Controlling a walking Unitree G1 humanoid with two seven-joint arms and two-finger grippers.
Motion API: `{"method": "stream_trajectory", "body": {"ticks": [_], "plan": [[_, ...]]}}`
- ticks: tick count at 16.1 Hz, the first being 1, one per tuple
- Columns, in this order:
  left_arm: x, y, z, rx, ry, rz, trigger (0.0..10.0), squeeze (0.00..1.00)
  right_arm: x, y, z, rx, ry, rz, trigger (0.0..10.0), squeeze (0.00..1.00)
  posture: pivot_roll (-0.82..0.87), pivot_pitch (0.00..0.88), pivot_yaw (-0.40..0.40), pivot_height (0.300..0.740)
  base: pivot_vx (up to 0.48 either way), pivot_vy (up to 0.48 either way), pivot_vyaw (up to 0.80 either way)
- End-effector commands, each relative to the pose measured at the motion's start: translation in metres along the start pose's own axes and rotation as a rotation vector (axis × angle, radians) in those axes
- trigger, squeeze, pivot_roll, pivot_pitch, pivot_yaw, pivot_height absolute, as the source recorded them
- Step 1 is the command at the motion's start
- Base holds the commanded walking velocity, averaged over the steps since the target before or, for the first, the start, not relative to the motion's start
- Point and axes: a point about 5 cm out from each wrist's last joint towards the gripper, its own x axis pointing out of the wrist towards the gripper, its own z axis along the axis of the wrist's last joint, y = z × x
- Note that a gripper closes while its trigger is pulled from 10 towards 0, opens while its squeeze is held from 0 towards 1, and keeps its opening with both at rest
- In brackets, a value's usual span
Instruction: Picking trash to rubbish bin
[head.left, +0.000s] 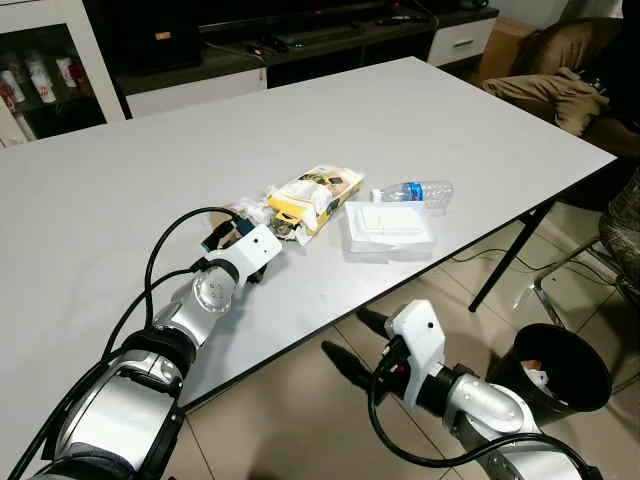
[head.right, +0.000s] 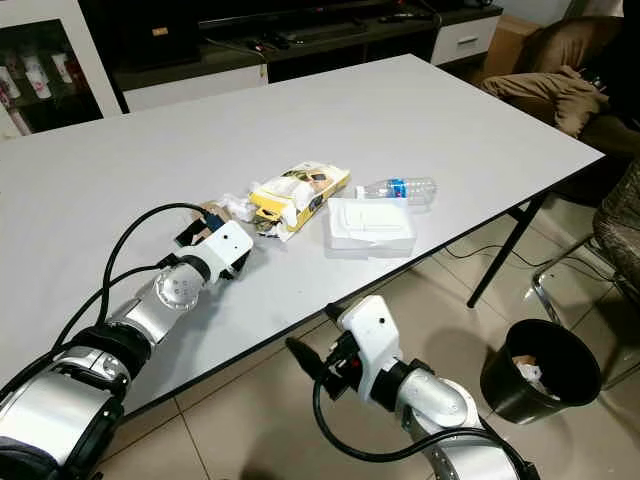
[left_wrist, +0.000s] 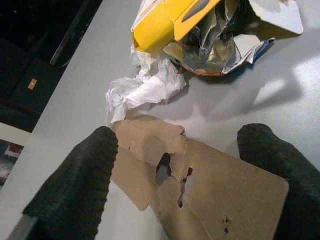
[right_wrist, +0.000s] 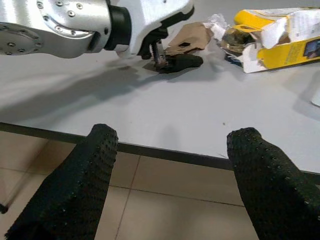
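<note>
Several pieces of trash lie near the front edge of a white counter in the left eye view: a torn yellow snack box, a plastic water bottle and a white foam tray. The left tool reaches over the counter to the litter beside the box. The right tool hangs just past the counter edge, over the tiled floor, with a black rubbish bin on the floor to its right.

Left wrist view: the left tool's fingers stand wide apart, straddling a torn brown cardboard scrap, with crumpled white tissue just beyond.

Right wrist view: the right tool's fingers are spread wide, holding nothing.

Judged step: grasping the first scrap. Next, the fingers should close on the cardboard, then carry it to the bin.
</note>
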Motion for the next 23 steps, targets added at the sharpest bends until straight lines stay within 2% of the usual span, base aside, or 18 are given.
{"method": "stream_trajectory", "body": {"ticks": [1, 10, 23], "plan": [[-0.0026, -0.0042, -0.0147, 0.017, 0.082, -0.022, 0.0, 0.0, -0.0001, -0.0007, 0.0056, -0.014, -0.003, 0.015, 10.0, 0.0, -0.19, 0.0, -0.016, 0.74, 0.0, 0.0, 0.0], [-0.0017, -0.0051, -0.0158, -0.032, 0.108, -0.049, 0.0, 0.0, 0.0022, -0.0008, 0.0036, -0.032, 0.019, 0.035, 10.0, 0.0, -0.19, 0.0, -0.017, 0.74, 0.0, 0.0, 0.0], [-0.0002, -0.0038, -0.0107, -0.104, 0.083, -0.053, 0.0, 0.0, 0.0035, -0.0029, 0.0045, -0.038, 0.021, 0.045, 10.0, 0.0, -0.2, 0.0, -0.02, 0.74, 0.0, 0.0, 0.0]]}}
